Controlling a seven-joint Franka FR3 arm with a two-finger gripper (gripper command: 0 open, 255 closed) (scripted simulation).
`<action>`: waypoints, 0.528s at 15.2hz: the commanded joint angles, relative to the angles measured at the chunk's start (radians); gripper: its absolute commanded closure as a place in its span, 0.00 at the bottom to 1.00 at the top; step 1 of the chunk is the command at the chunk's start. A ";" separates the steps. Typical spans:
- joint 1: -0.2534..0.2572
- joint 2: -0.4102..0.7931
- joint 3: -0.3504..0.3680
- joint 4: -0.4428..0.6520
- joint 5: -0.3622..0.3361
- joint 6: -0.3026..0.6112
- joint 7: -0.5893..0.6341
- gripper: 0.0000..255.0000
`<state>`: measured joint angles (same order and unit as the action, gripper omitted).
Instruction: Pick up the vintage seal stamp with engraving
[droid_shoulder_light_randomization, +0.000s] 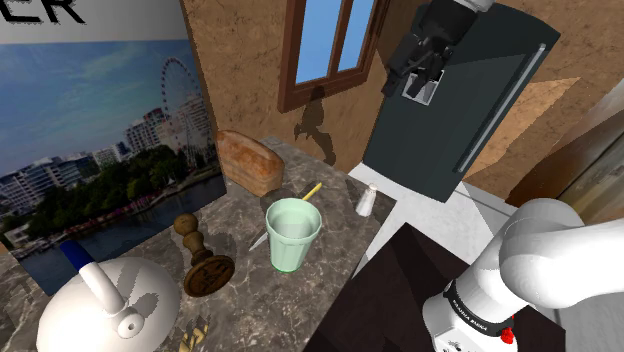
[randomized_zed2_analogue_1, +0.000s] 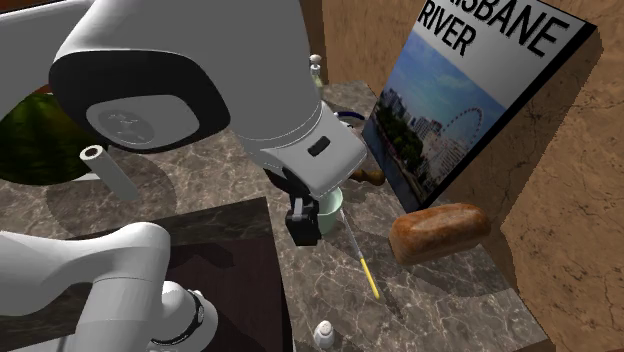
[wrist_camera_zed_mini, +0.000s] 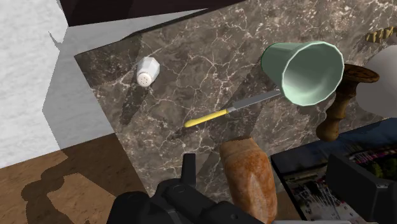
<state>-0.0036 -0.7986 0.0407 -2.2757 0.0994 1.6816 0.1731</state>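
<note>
The seal stamp (droid_shoulder_light_randomization: 203, 258) is brown and wooden, with a turned handle and a round engraved base, and lies tilted on the marble counter (droid_shoulder_light_randomization: 250, 300). It rests between a pale green cup (droid_shoulder_light_randomization: 293, 233) and a white teapot (droid_shoulder_light_randomization: 100, 305). In the wrist view the stamp (wrist_camera_zed_mini: 338, 102) lies just beyond the cup (wrist_camera_zed_mini: 310, 70); in the second exterior view the robot's hand hides most of the stamp (randomized_zed2_analogue_1: 372, 177). My gripper (droid_shoulder_light_randomization: 424, 86) hangs high above the counter, well away from the stamp. It is open with nothing between its fingers, as the wrist view of the gripper (wrist_camera_zed_mini: 262, 164) shows.
A bread loaf (droid_shoulder_light_randomization: 248, 160), a yellow-handled knife (droid_shoulder_light_randomization: 311, 191) and a small white shaker (droid_shoulder_light_randomization: 366, 200) share the counter. A city poster (droid_shoulder_light_randomization: 90, 130) leans against the wall behind the counter. A dark tall cabinet (droid_shoulder_light_randomization: 470, 110) stands beyond the counter's end.
</note>
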 joint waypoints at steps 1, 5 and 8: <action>0.000 0.000 0.000 0.000 0.000 0.000 0.000 0.00; 0.014 0.071 0.081 -0.021 0.021 0.077 0.071 0.00; 0.022 0.137 0.141 -0.025 0.031 0.134 0.126 0.00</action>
<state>0.0143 -0.6847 0.1582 -2.3020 0.1258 1.7973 0.2757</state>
